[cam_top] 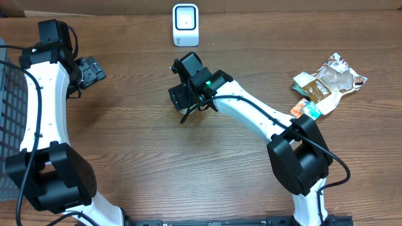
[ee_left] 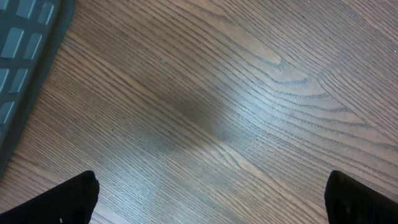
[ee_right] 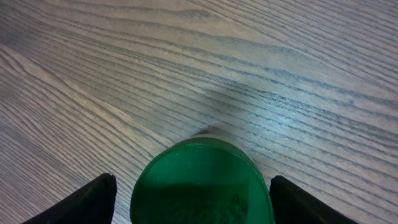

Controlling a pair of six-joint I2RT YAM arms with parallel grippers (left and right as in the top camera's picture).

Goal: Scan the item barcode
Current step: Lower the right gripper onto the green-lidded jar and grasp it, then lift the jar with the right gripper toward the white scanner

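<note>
The item shows best in the right wrist view, as a round green lid low in the frame. My right gripper is open around it, one black finger on each side. A thin strip of table shows between the left finger and the lid. Most of the item's body and any barcode are hidden. From overhead, the right gripper hangs over the middle of the table and covers most of the item. The white scanner stands at the back, beyond it. My left gripper is wide open over bare wood, far left.
A dark mesh basket runs along the left edge and shows in the left wrist view too. Several snack packets lie at the right. A black cable dangles under the right wrist.
</note>
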